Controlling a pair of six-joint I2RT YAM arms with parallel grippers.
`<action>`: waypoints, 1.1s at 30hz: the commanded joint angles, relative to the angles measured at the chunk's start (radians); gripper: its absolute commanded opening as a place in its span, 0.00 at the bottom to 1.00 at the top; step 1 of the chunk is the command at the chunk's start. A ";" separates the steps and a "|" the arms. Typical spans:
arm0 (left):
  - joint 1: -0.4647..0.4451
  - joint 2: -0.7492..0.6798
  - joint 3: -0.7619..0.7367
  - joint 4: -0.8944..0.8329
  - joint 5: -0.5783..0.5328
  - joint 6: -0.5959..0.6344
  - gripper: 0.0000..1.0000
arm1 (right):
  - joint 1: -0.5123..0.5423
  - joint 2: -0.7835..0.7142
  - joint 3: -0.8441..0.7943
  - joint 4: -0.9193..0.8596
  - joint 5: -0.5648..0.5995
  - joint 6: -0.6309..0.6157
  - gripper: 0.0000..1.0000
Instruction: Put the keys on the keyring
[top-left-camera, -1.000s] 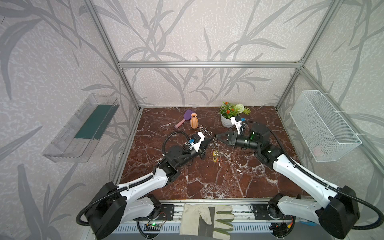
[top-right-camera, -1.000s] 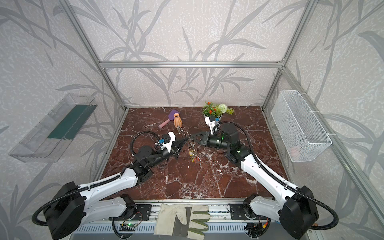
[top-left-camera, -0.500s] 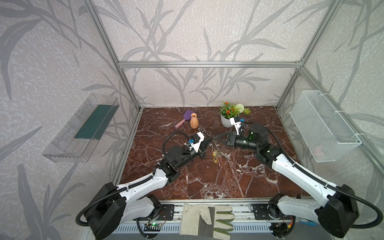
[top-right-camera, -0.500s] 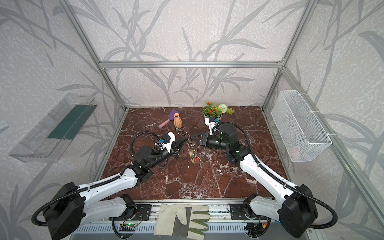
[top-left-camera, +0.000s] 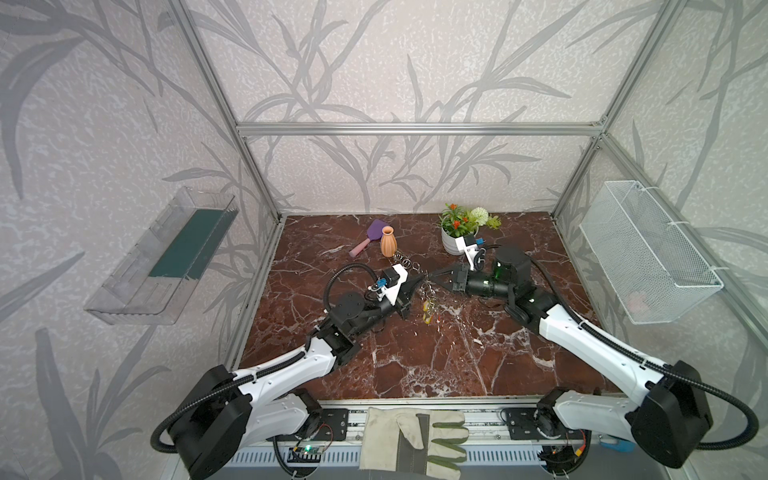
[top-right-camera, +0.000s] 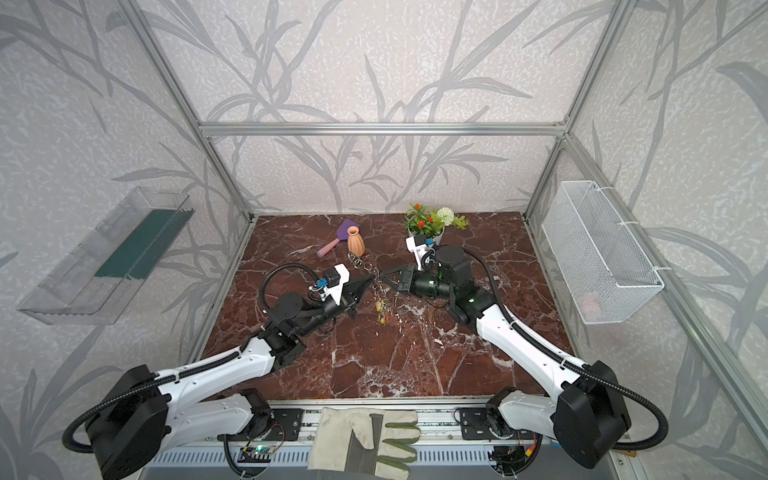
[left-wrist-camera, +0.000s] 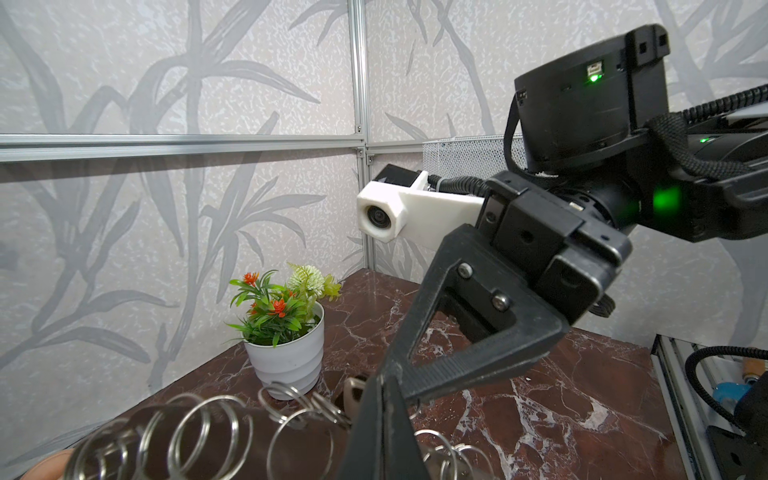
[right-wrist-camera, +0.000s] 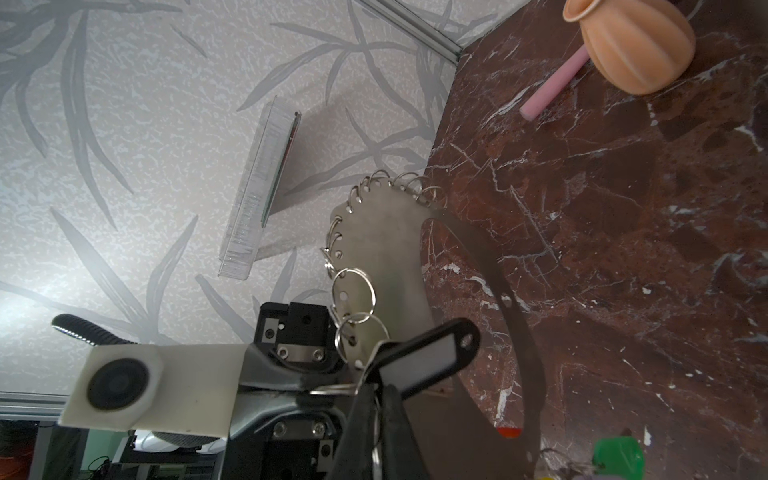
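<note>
In both top views the keyring (top-left-camera: 417, 272) (top-right-camera: 365, 266) hangs above the marble floor, a grey plate fringed with silver split rings. My left gripper (top-left-camera: 420, 282) (top-right-camera: 371, 281) (left-wrist-camera: 384, 386) is shut on the plate's edge. From the opposite side my right gripper (top-left-camera: 432, 279) (top-right-camera: 380, 277) (right-wrist-camera: 376, 390) meets it tip to tip. Its fingers stand nearly together on a thin silver ring that carries a black key tag (right-wrist-camera: 428, 357) with a grey window, right against the plate (right-wrist-camera: 386, 249). Yellow and orange keys (top-left-camera: 427, 308) (top-right-camera: 379, 307) dangle below the plate.
An orange vase (top-left-camera: 387, 242) and a purple brush (top-left-camera: 368, 239) stand behind the keyring. A potted plant (top-left-camera: 453, 243) is beside the right wrist. A wire basket (top-left-camera: 648, 253) hangs on the right wall, a clear tray (top-left-camera: 166, 253) on the left. A work glove (top-left-camera: 411, 440) lies at the front rail.
The right gripper has shifted very slightly at the keyring. The left arm holds still with the plate.
</note>
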 joint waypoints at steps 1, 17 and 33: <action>-0.006 -0.030 0.014 0.124 0.021 -0.008 0.00 | -0.001 0.025 -0.014 -0.011 -0.002 -0.007 0.13; -0.006 -0.032 0.010 0.105 0.015 -0.036 0.00 | -0.065 -0.070 0.037 -0.210 0.067 -0.144 0.22; 0.018 0.009 0.013 0.197 0.111 -0.332 0.00 | -0.019 -0.128 0.077 -0.147 0.001 -0.463 0.22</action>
